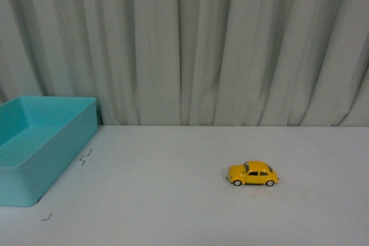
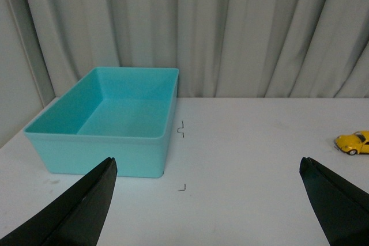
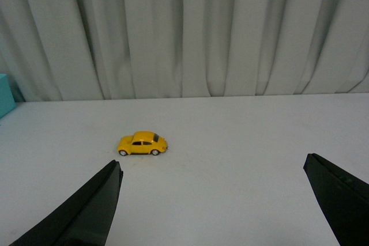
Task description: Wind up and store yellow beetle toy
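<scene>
The yellow beetle toy (image 1: 252,174) stands on its wheels on the white table, right of centre, side-on with its nose to the left. In the right wrist view the beetle toy (image 3: 142,143) lies ahead of my right gripper (image 3: 210,168), nearer its one finger, well apart from it. My right gripper is open and holds nothing. The left wrist view shows the beetle toy (image 2: 354,142) cut off at the picture's edge. My left gripper (image 2: 207,168) is open over bare table, beside the turquoise bin. Neither gripper appears in the front view.
A turquoise rectangular bin (image 1: 34,148) sits at the table's left edge, seen with nothing in it as the bin (image 2: 109,120) in the left wrist view. Small dark corner marks (image 2: 182,187) are on the table near it. A grey curtain (image 1: 184,44) hangs behind the table.
</scene>
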`<act>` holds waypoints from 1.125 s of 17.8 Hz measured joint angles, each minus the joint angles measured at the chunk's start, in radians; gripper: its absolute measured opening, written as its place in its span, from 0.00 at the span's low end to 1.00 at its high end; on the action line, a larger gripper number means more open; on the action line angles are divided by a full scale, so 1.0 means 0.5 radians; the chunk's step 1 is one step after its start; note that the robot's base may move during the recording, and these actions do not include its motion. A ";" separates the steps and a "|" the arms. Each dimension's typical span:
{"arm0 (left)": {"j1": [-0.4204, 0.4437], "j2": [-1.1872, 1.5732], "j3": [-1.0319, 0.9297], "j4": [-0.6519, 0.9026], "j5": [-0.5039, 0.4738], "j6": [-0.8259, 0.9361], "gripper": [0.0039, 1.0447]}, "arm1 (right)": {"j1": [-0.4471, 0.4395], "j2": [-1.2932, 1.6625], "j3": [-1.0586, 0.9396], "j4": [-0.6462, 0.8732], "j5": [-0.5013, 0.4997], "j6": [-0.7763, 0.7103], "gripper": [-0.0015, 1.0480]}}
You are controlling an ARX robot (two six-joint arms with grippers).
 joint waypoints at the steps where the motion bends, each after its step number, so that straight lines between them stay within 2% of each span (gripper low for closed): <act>1: 0.000 0.000 0.000 -0.001 0.000 0.000 0.94 | 0.000 -0.001 0.000 0.000 0.000 0.001 0.94; 20: 0.000 0.000 0.000 -0.001 -0.001 0.000 0.94 | 0.000 0.002 0.000 0.000 0.000 0.001 0.94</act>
